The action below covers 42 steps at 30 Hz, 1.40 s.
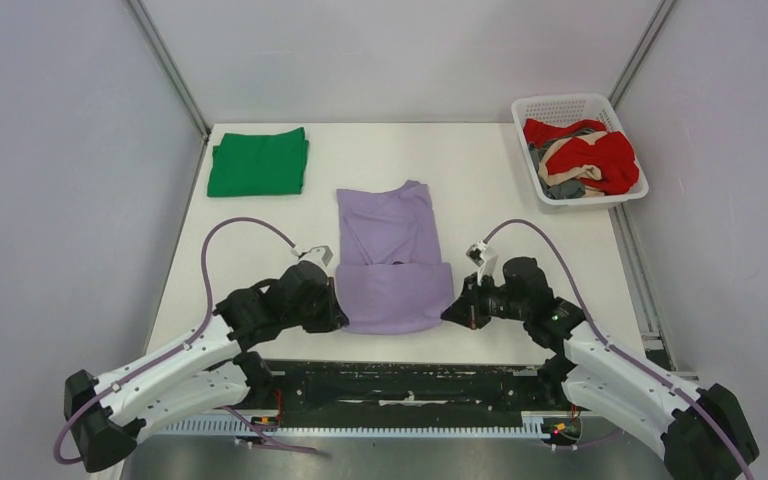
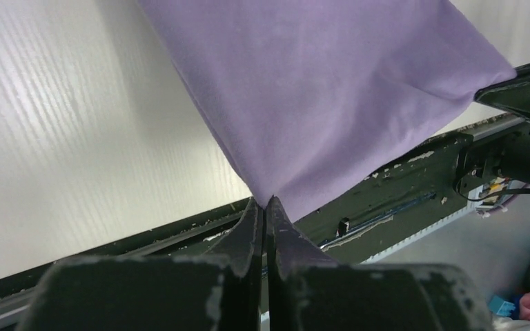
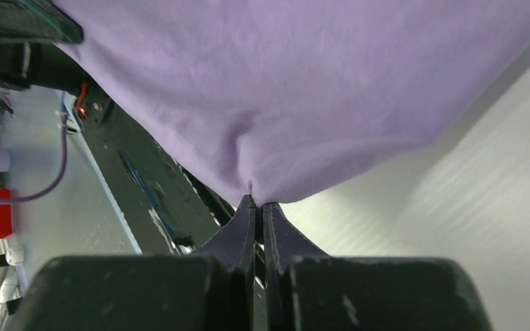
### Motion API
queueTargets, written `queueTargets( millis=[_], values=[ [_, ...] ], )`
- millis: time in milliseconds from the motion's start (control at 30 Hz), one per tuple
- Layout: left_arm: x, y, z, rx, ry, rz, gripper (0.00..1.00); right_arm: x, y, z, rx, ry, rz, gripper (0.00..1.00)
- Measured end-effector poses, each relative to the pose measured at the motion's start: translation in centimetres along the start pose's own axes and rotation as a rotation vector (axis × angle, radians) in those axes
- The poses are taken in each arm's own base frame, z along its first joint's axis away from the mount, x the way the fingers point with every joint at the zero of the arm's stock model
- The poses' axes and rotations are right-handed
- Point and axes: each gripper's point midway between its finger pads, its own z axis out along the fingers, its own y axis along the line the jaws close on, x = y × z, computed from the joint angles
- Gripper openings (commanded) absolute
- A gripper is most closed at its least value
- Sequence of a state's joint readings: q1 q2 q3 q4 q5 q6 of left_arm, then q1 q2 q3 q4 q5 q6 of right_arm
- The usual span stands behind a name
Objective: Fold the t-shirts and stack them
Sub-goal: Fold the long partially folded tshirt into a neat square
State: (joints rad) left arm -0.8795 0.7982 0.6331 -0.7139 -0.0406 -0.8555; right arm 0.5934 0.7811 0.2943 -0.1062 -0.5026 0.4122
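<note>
Lavender t-shirt (image 1: pixel 392 262) lies mid-table, its long axis running away from the arms and its near part doubled over into a wider band. We see the left gripper (image 1: pixel 338 305) at the band's left near corner and the right gripper (image 1: pixel 450 312) at its right near corner. Both wrist views show the fingers pressed together on a small pinch of purple cloth, so both are clamped on the shirt. From the pinches the fabric fans out taut. It seems raised off the table (image 1: pixel 520 210) at the near edge.

Handling, our read: thin soft knit, light, no stiffness. It sags between the two pinches and wrinkles easily. Not fragile or slippery, but a tip-only pinch could let a layer slide out. Best hold is at the corners or along the hem, both sides level, catching every layer.

Green t-shirt (image 1: pixel 258 162) sits folded at the far left, well apart. Red t-shirt (image 1: pixel 610 155), tan t-shirt (image 1: pixel 565 165) and grey t-shirt (image 1: pixel 558 188) are heaped in the white basket (image 1: pixel 560 104) at far right.

Hard to tell:
- how many layers each pinch holds
- whether the sleeves are tucked under
- what the small dark spot at the band's upper edge is
- how many shirts are in the basket, since the pile is tangled

The top view hides the fingertips under the gripper bodies, and the wrist views crop the shirt's far end.
</note>
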Motion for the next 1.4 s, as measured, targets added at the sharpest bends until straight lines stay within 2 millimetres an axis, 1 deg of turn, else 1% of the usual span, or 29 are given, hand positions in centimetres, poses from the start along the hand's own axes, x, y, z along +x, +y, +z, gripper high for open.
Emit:
queueTargets(
  millis=[67, 133, 233, 333, 400, 433, 533, 633, 700, 800, 833, 1067, 1167, 1267, 1400],
  values=[
    [-0.5, 0.3, -0.3, -0.019, -0.023, -0.004, 0.02, -1.5, 0.6, 0.2, -0.009, -0.018, -0.007, 0.0],
    [-1.4, 0.5, -0.5, -0.047, -0.066, -0.012, 0.02, -3.6, 1.2, 0.5, -0.017, -0.045, -0.017, 0.0],
    [-3.2, 0.7, -1.0, -0.074, -0.131, -0.028, 0.02, -7.4, 1.7, 0.8, -0.032, -0.098, -0.025, 0.0],
    [-5.4, 0.6, -0.9, -0.094, -0.196, -0.058, 0.02, -10.8, 1.3, 0.9, -0.029, -0.154, -0.025, 0.0],
    [-6.8, 0.7, -0.5, -0.114, -0.226, -0.084, 0.02, -12.1, 0.9, 1.0, -0.035, -0.177, -0.018, 0.0],
    [-7.7, 0.9, -0.3, -0.129, -0.241, -0.104, 0.02, -12.6, 0.7, 1.1, -0.041, -0.184, -0.012, 0.0],
    [-11.4, 2.2, 0.2, -0.164, -0.308, -0.185, 0.02, -14.2, -0.4, 1.5, -0.051, -0.199, 0.024, 0.0],
    [-14.9, 3.2, 0.4, -0.176, -0.36, -0.246, 0.02, -16.5, -1.1, 1.9, -0.065, -0.222, 0.038, 0.0],
    [-16.8, 3.4, 0.7, -0.174, -0.378, -0.262, 0.02, -18.0, -1.1, 2.1, -0.086, -0.24, 0.036, 0.0],
    [-19.5, 3.2, 1.5, -0.155, -0.393, -0.273, 0.02, -20.4, -1.4, 2.6, -0.12, -0.271, 0.038, 0.0],
    [-20.6, 3.1, 1.8, -0.148, -0.399, -0.277, 0.02, -20.9, -1.8, 2.9, -0.123, -0.276, 0.045, 0.0],
    [-26.2, 4.0, 4.0, -0.137, -0.434, -0.303, 0.02, -24.5, -4.9, 4.8, -0.134, -0.304, 0.1, 0.0],
    [-28.1, 4.4, 5.4, -0.133, -0.429, -0.307, 0.02, -25.9, -6.4, 5.6, -0.135, -0.314, 0.12, 0.0],
    [-30.0, 5.2, 6.9, -0.135, -0.423, -0.324, 0.02, -27.1, -7.9, 6.7, -0.137, -0.319, 0.138, 0.0],
    [-32.0, 6.2, 9.3, -0.14, -0.405, -0.341, 0.02, -28.2, -10.1, 8.0, -0.132, -0.33, 0.165, 0.0]
  ],
)
